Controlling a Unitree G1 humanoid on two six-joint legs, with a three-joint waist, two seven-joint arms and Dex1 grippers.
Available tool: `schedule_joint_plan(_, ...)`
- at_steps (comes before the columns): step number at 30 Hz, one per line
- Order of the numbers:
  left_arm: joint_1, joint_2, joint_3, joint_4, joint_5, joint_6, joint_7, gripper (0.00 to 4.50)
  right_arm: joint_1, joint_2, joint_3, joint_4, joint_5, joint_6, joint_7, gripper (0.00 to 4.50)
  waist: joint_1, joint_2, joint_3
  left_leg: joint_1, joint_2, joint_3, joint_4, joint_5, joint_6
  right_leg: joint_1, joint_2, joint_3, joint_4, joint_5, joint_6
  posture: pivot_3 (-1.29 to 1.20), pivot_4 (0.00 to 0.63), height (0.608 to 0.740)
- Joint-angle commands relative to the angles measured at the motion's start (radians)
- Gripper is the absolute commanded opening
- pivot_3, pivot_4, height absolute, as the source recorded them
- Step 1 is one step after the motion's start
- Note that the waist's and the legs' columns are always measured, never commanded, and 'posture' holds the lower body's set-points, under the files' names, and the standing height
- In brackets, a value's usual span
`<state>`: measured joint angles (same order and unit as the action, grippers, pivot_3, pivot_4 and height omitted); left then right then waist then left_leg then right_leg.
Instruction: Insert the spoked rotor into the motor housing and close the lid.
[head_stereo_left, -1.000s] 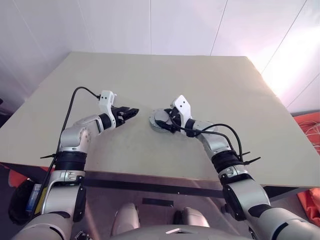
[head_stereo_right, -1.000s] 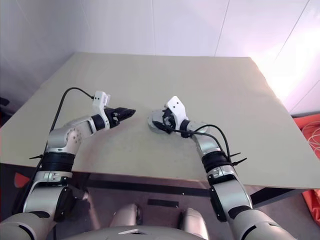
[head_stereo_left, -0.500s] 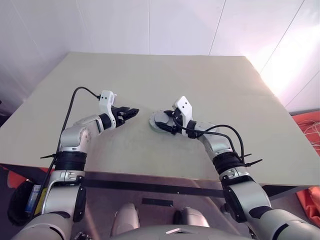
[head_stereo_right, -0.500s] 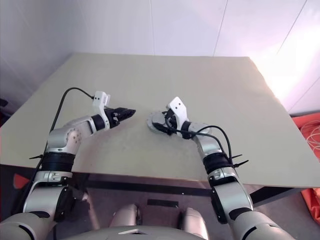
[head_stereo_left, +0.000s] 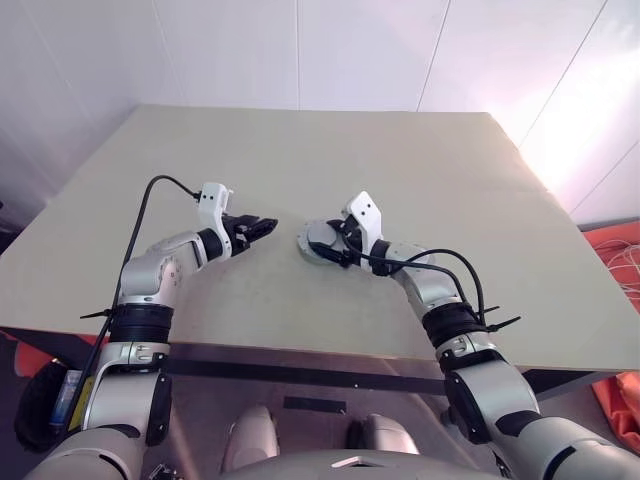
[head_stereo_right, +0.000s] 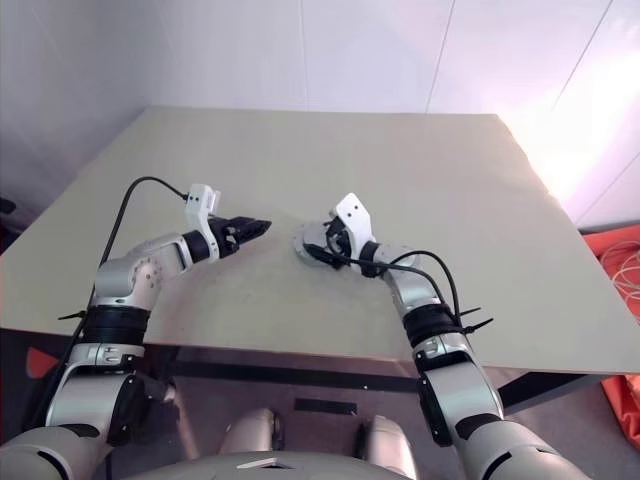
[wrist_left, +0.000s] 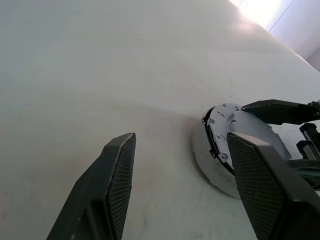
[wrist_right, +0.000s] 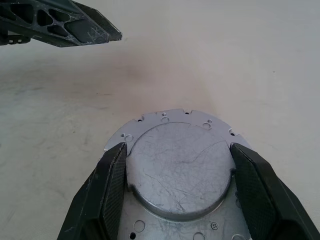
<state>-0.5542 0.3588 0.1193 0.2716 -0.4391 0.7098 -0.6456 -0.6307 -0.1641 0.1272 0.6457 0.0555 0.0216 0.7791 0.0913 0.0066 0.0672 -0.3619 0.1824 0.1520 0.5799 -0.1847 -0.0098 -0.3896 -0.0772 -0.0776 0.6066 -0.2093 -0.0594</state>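
- Nearest to us, our right gripper (wrist_right: 177, 195) with its two black ribbed fingers (wrist_right: 107, 192) stands spread on either side of the raised round middle of the lid (wrist_right: 177, 165), a scratched, silvery, round metal plate with small holes around its rim.
- The finger pads sit just beside that raised disc on both sides; we cannot tell whether they press on it or merely flank it.
- The lid lies flat on top of a low round body on the pale beige table (head_stereo_left: 400, 160). From the left wrist view we see a dark band under the lid's rim (wrist_left: 220, 130), which may be the motor housing; the lid and our fingers hide the inside, so we cannot tell whether the spoked rotor sits within.
- In the head views this stack (head_stereo_left: 318, 243) rests a little toward us from the middle of the table, with our right gripper (head_stereo_left: 335, 245) reaching it from the right.
- Our left gripper (head_stereo_left: 262, 226) hovers just to the left of the stack, apart from it, its black fingers spread and gripping nothing, pointing toward the lid.
- Beyond the grippers the table top runs on bare to a white panelled wall (head_stereo_left: 300, 50).
- We find no brand, label or readable writing on the lid, the grippers or the table.
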Motion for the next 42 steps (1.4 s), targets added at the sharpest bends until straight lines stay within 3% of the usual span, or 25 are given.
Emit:
schedule_joint_plan(1, -0.012, 0.012, 0.012, -0.046, -0.011, -0.003, -0.002, 3.06, -0.013, 0.014, 0.013, 0.019, -0.008, -0.002, -0.006, 3.18, 0.000, 0.000, 0.000, 0.000, 0.000, 0.000, 0.000, 0.000, 0.000, 0.000, 0.000, 0.000, 0.000, 0.000, 0.000, 0.00, 0.000, 0.740)
schedule_joint_plan(42, -0.001, 0.014, 0.015, -0.062, -0.014, 0.000, 0.006, 3.06, -0.038, 0.046, 0.057, 0.134, -0.083, -0.066, -0.055, 3.18, -0.024, 0.000, 0.000, 0.003, 0.001, 0.001, -0.001, 0.001, -0.001, 0.001, 0.001, 0.000, 0.000, 0.000, -0.001, 0.00, 0.000, 0.740)
